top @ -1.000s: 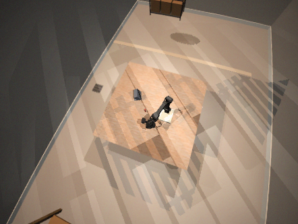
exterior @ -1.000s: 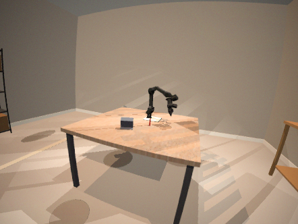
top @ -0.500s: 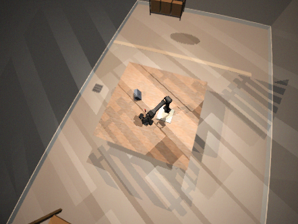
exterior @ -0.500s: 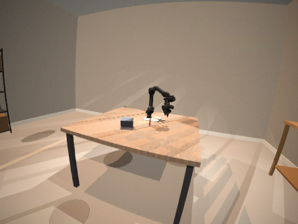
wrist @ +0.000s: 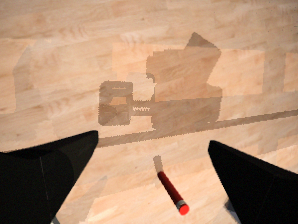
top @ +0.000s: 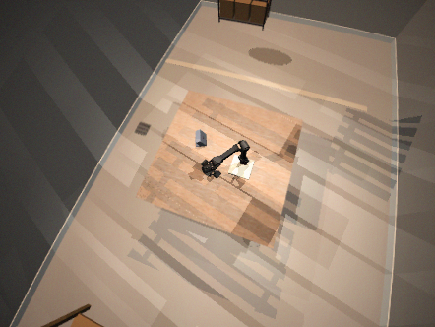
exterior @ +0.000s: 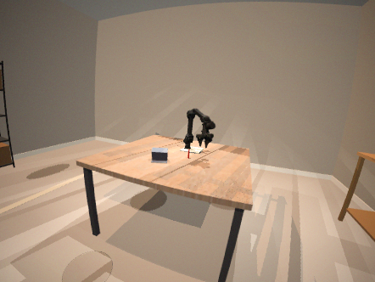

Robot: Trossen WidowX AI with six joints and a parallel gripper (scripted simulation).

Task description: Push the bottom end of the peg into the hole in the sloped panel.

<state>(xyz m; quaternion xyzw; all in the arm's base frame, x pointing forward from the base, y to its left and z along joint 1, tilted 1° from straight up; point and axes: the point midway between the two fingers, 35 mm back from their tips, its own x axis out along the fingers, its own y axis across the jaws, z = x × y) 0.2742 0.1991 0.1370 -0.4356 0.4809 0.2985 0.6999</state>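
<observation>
A thin dark red peg (exterior: 188, 154) (wrist: 171, 191) stands upright on the table, with a bright red top and a grey band below it. The arm hides it in the top view. My gripper (exterior: 203, 144) (wrist: 153, 140) is open and empty, above the table. In the wrist view the peg shows low in the picture, between the finger bodies and below the line of the fingertips. The grey-blue block with the sloped panel (top: 201, 138) (exterior: 159, 155) stands on the table, apart from the gripper. Its hole is too small to make out clearly.
The wooden table (top: 226, 110) (exterior: 127, 170) carries a white sheet (top: 237, 172) (exterior: 197, 150) at the arm's base. Shadows of the arm fall on the table top. A shelf with boxes (top: 243, 11) stands on the floor far from the table.
</observation>
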